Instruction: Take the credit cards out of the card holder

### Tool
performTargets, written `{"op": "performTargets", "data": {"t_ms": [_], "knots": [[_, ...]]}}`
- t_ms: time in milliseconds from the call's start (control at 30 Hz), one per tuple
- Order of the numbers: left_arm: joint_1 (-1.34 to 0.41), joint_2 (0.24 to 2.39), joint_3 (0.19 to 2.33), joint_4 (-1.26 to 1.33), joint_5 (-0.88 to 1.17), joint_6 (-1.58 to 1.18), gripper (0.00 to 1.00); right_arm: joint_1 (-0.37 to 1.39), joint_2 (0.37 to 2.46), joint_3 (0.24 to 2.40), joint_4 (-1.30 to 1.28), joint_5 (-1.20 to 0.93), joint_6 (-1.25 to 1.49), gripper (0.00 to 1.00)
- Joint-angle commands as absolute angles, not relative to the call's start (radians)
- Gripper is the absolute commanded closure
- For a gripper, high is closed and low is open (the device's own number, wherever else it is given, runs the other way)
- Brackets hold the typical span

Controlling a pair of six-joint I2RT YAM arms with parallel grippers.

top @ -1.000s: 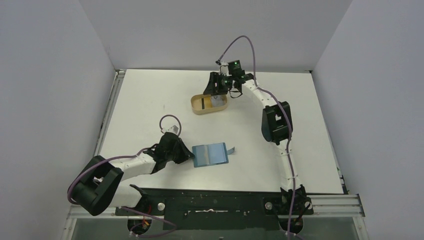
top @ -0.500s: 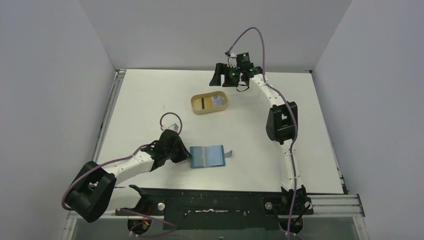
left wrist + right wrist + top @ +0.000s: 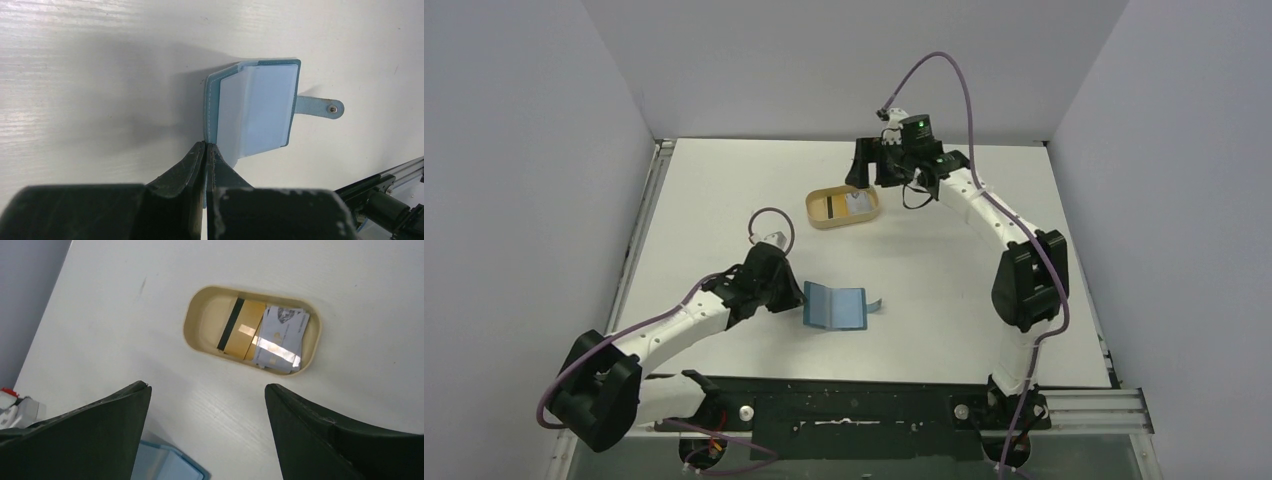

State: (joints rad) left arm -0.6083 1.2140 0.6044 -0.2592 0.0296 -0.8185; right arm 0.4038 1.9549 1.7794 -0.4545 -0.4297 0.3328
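The teal card holder (image 3: 834, 307) lies open near the table's front middle, its snap tab (image 3: 320, 107) pointing right. My left gripper (image 3: 796, 303) is shut on the edge of its left flap (image 3: 212, 107), which stands tilted up off the table. Pale blue pockets (image 3: 257, 112) face up; I cannot tell if cards are inside. Several credit cards lie in the tan oval tray (image 3: 190, 325), some overlapping: gold, one with a black stripe (image 3: 243, 327), and whitish. My right gripper (image 3: 864, 165) hangs open and empty above the tray's far side.
The tan tray (image 3: 816, 212) sits at the back middle of the table. White walls close the table's back and sides. A metal rail (image 3: 637, 240) runs along the left edge, and the arm bases stand at the near edge.
The right gripper opened wider and rose back away from the tray. The left gripper drew the card holder's left flap up and inward, so the holder looks narrower.
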Motion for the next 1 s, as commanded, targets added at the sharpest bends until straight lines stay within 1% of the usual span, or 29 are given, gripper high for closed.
{"op": "performTargets", "data": {"t_ms": [0, 100, 267, 600, 967], "knots": [[-0.617, 1.217, 0.669, -0.294, 0.008, -0.787, 1.00, 0.516, 1.820, 1.591, -0.385, -0.313, 0.296, 0.12], [-0.620, 1.232, 0.688, -0.306, 0.008, -0.783, 1.00, 0.577, 1.780, 1.453, -0.326, -0.312, 0.335, 0.12], [-0.629, 1.256, 0.717, -0.321, -0.018, -0.779, 1.00, 0.690, 1.789, 1.345, -0.266, -0.297, 0.368, 0.13], [-0.642, 1.274, 0.745, -0.344, -0.038, -0.785, 1.00, 0.811, 1.799, 1.284, -0.207, -0.273, 0.409, 0.13], [-0.643, 1.285, 0.757, -0.369, -0.051, -0.786, 1.00, 0.847, 1.812, 1.243, -0.208, -0.228, 0.399, 0.12]]}}
